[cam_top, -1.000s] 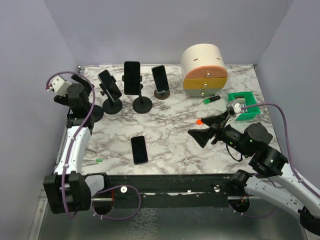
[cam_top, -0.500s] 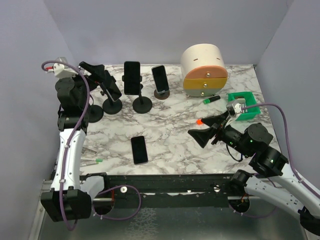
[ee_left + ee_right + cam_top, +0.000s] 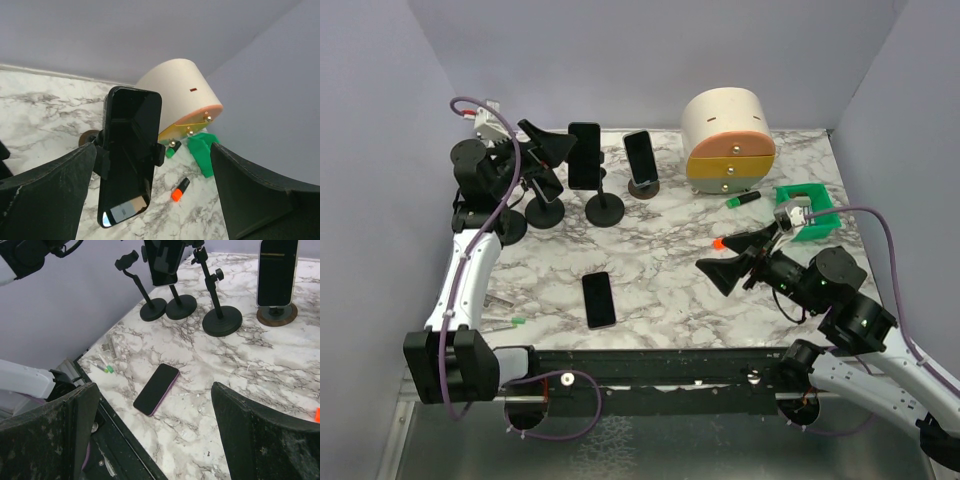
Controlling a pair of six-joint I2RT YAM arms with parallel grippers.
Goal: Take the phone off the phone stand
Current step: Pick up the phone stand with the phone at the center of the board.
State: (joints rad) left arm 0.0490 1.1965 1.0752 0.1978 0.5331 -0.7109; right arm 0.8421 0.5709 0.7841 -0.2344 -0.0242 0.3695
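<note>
The cream drum (image 3: 725,120) at the back of the table has its orange and yellow drawers shut, so their contents cannot be told; the green holder (image 3: 808,214) sits nearer and to its right, and whether anything lies in it cannot be made out. The phone (image 3: 129,165) stands upright in the clamp of the middle phone stand (image 3: 605,208) at back left. The left gripper (image 3: 548,148) hangs just left of it, fingers spread wide and holding nothing; in the wrist view the phone is ahead of the fingers. A tilted phone (image 3: 542,172) on the neighbouring stand is partly hidden by that gripper; a third phone (image 3: 640,155) leans on a round brown base; a bare stand (image 3: 152,310) is at the far left; a flat phone (image 3: 599,299) lies face up near the front edge. The right gripper (image 3: 735,262) is spread and empty over the right half, with an orange marker (image 3: 720,242) beside one fingertip; a green marker (image 3: 743,199) lies in front of the drum. The tabletop (image 3: 660,240) is white marble with grey veins; the walls (image 3: 640,50) are plain lilac.
</note>
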